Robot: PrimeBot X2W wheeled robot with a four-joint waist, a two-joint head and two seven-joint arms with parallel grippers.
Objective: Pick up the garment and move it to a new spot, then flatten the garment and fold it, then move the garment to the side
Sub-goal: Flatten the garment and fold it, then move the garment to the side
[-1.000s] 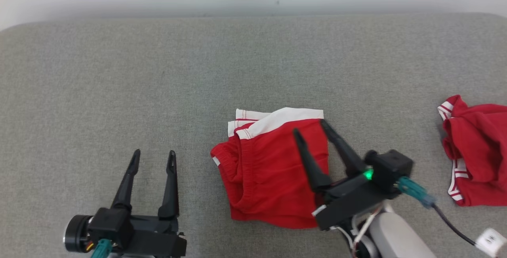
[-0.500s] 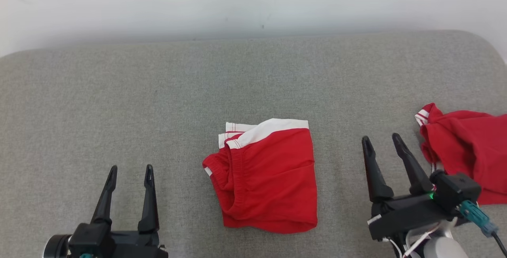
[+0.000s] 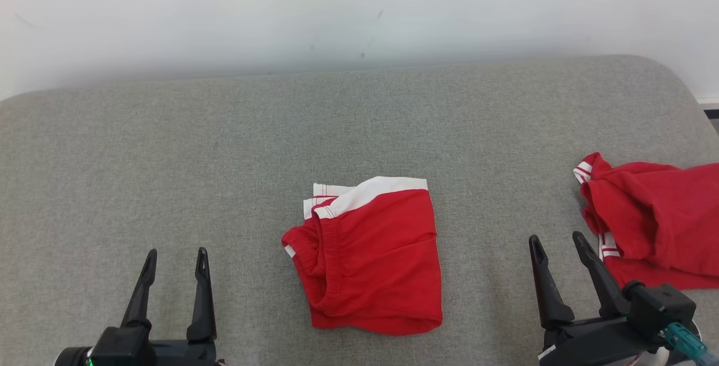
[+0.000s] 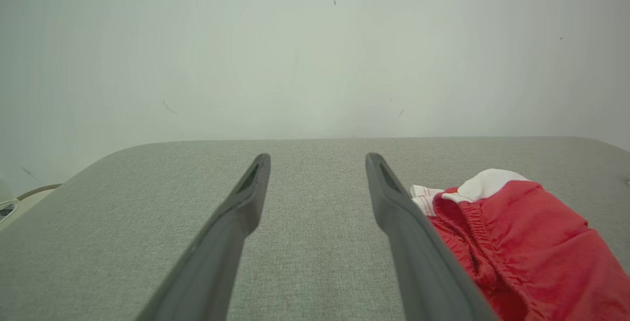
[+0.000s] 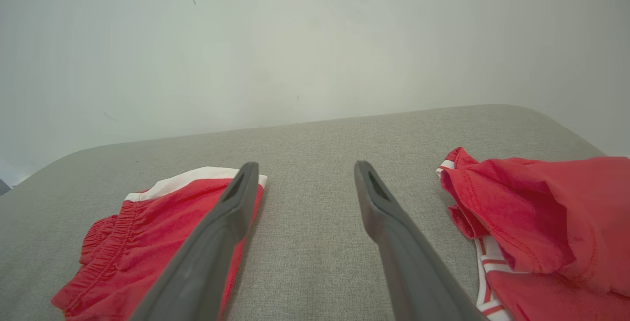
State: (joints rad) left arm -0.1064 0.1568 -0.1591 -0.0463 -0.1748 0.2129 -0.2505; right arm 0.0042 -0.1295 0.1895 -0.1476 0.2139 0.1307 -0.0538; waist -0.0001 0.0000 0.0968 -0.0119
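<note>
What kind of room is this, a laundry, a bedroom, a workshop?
Hard to say for sure; it looks like a plain test corner for practising laundry folding. A grey fabric-covered surface stands against a bare white wall, and on it lie folded red shorts and a crumpled red garment.

Red cloth garment (image 3: pixel 373 268) matt; grey woven surface (image 3: pixel 224 158) coarse.

the second red garment (image 3: pixel 657 214), just right of the right end effector (image 3: pixel 555 238), ran off the head view's right edge. in the left wrist view the folded garment (image 4: pixel 531 242), right of the left end effector (image 4: pixel 318 156), was partly hidden behind its finger and cut off below.
</note>
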